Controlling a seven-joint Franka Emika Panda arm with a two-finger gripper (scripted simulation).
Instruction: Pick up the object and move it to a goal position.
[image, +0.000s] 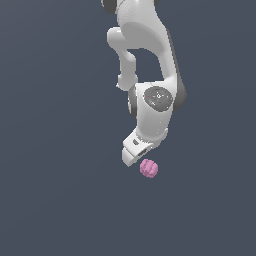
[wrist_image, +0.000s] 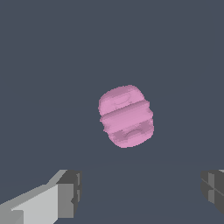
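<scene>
The object (image: 149, 168) is a small pink-mauve lumpy clump lying on the plain dark grey floor, just past the lower end of the white arm. From the wrist camera the object (wrist_image: 126, 115) fills the centre, ridged and rounded. My gripper (wrist_image: 140, 192) is open: one finger (wrist_image: 68, 194) and the other finger (wrist_image: 214, 188) stand wide apart with nothing between them. The clump lies ahead of the gap between the fingers, apart from both. In the exterior view the fingertips are hidden by the hand.
The white arm (image: 150, 75) comes down from the top of the exterior view. Around the clump there is only a flat, uniform dark grey surface (image: 60, 190).
</scene>
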